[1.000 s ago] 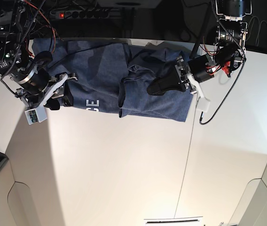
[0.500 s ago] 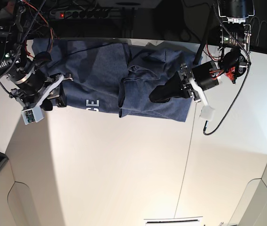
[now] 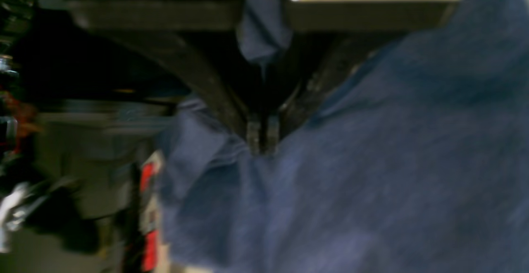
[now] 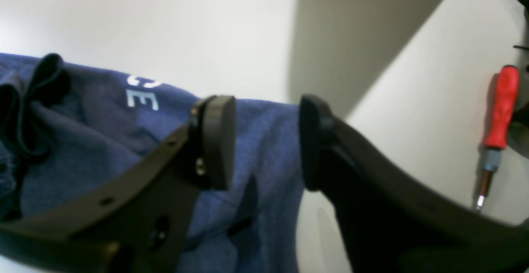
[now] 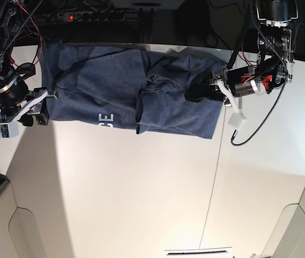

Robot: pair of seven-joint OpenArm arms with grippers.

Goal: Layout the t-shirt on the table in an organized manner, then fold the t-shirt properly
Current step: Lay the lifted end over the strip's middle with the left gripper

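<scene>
The t-shirt, spread along the far edge of the table, is pinched by the closed left gripper; the right gripper is held agape, empty.

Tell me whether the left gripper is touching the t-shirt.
Touching. In the left wrist view the left gripper has its jaws shut, with the blue fabric of the t-shirt bunched right at the tips.

A red screwdriver lying near the table's left edge, a black power strip with a red switch sitting behind the far edge
</scene>
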